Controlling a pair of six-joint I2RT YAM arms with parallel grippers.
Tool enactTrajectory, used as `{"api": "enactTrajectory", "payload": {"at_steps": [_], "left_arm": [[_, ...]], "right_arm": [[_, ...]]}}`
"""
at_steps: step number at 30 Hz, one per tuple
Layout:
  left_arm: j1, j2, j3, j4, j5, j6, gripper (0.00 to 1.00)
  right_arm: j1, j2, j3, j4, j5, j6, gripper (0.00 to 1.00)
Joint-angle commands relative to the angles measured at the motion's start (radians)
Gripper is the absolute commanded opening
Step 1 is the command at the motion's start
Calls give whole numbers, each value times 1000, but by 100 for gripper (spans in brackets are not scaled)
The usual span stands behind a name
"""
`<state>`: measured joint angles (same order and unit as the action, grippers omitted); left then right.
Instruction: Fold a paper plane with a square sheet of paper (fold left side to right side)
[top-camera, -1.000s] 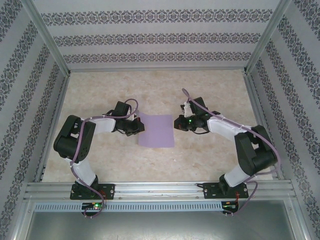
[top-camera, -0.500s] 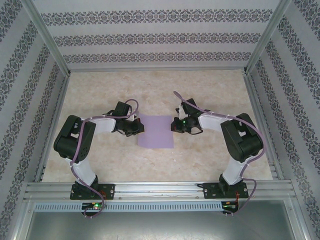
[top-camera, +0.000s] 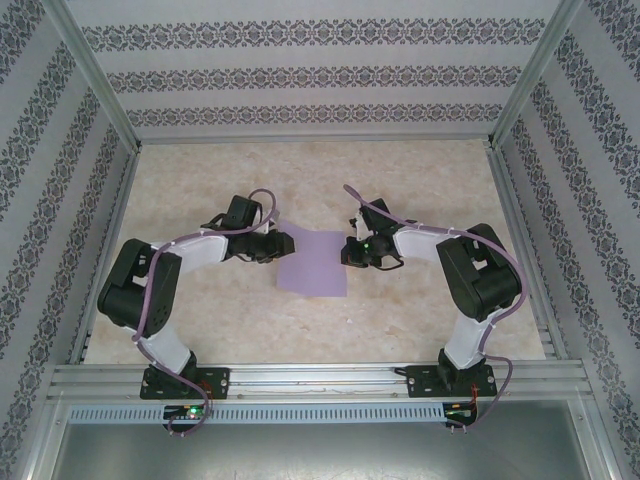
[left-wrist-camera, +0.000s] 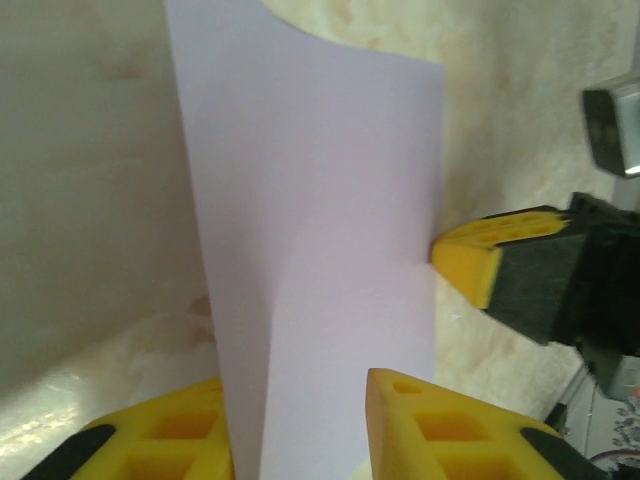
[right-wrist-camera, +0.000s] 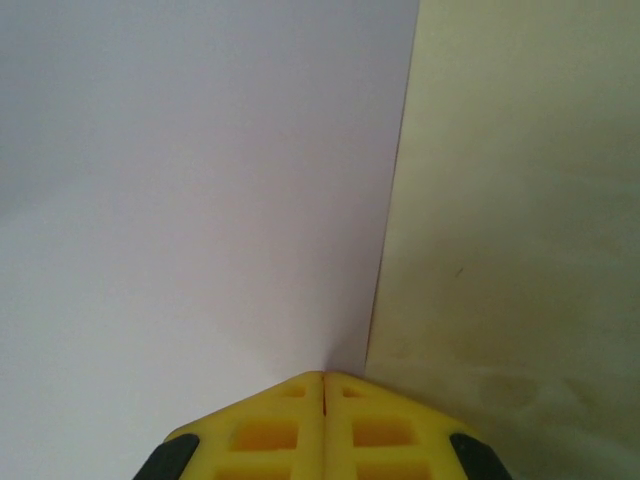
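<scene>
Bright, even light over the tabletop (top-camera: 420, 310); wrist views blurry, dim shadow left of the lavender paper (left-wrist-camera: 320, 250).

Robot test cell in a lab or workshop, not a home. A left arm (top-camera: 140, 295) and a right arm (top-camera: 480, 285), black and white, bolted side by side onto an aluminium rail (top-camera: 320, 378) at the near edge of a table (top-camera: 420, 320) with a pale marble-look top. Boxed in on three sides by wall panels (top-camera: 320, 75) papered in grey-and-white ornamental stripes, framed by bare aluminium posts (top-camera: 95, 75). Purple cables (top-camera: 264, 200) looped along both arms, a slotted grey cable duct (top-camera: 320, 412) under the rail, small indicator lights (top-camera: 192, 410) glowing near the bases.
</scene>
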<state>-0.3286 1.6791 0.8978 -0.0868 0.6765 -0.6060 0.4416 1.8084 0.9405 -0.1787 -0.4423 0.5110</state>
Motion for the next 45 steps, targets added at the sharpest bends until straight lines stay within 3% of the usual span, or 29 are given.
{"api": "enactTrajectory", "payload": {"at_steps": [1,12,19,22,29,34,45], "left_arm": [[-20,-40,31,-35,27,2,35],[-94,40,85,61,83,-49,48],[-121,122,113,116,82,-75,48],[-128,145,125,116,71,-72,42],[-136,179,131,128,49,-75,17],[-141,191,135,128,38,-80,4],[-143,190,131,127,20,-79,0]], "right_arm": [[14,51,-19,-52,70,-29,0],[22,45,-21,-25,38,-22,0],[22,34,-30,10,10,-6,0],[21,31,-30,14,4,-3,0],[23,22,-37,33,-17,3,0],[23,19,-39,51,-36,13,0],[4,-79,-50,79,-62,31,3]]}}
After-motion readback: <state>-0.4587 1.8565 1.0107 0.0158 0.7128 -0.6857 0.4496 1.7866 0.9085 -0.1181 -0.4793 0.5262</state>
